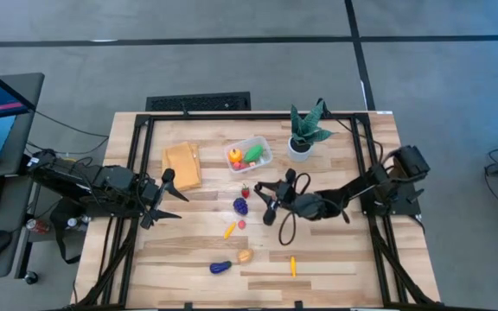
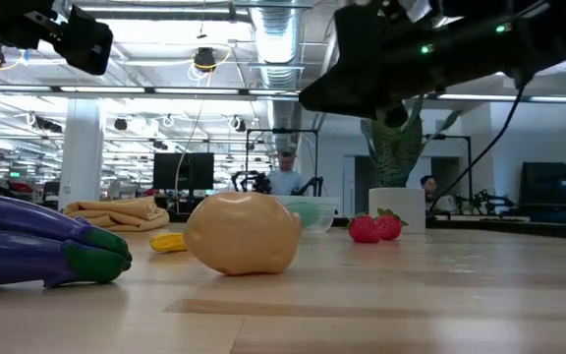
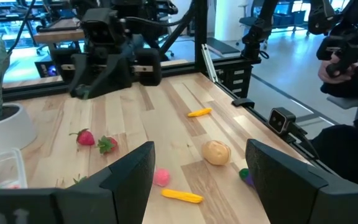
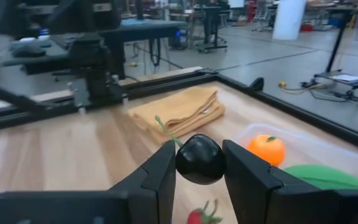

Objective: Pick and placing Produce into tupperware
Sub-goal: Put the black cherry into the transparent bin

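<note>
One dark, glossy round piece (image 4: 199, 158) w/ a thin green stem is what you've got pinched in the right gripper (image 4: 199, 163) — fingers pressed on both its sides, held above the table just short of the tupperware (image 1: 249, 155). Looks like hard, light plastic; smooth and round, so I'd judge it slippery and prone to squirting out if the squeeze is off-centre. Grip across the widest part, not by the stem.

Tub is clear, thin-walled, rounded corners, prob. light enough to skid if bumped. Already inside: an orange (image 4: 266, 149) and something green (image 4: 322, 177).

On the wood planks, still loose: purple grapes (image 1: 241, 206), strawberries (image 1: 245, 192), a pink bit (image 1: 241, 224), a yellow-orange stick (image 1: 229, 231), a tan potato-like lump (image 2: 242, 233) and an eggplant (image 2: 42, 243) w/ green cap, plus an orange stick (image 1: 292, 265) further off. All small, smooth, rigid-looking — the rounder ones likely roll.

Soft folded tan cloth (image 1: 182, 166) lies beside the tub; spiky plant (image 1: 304, 131) in a white pot on the tub's other side.

Left gripper (image 3: 201, 168) waits at the table's left edge, fingers spread, holding nothing.
</note>
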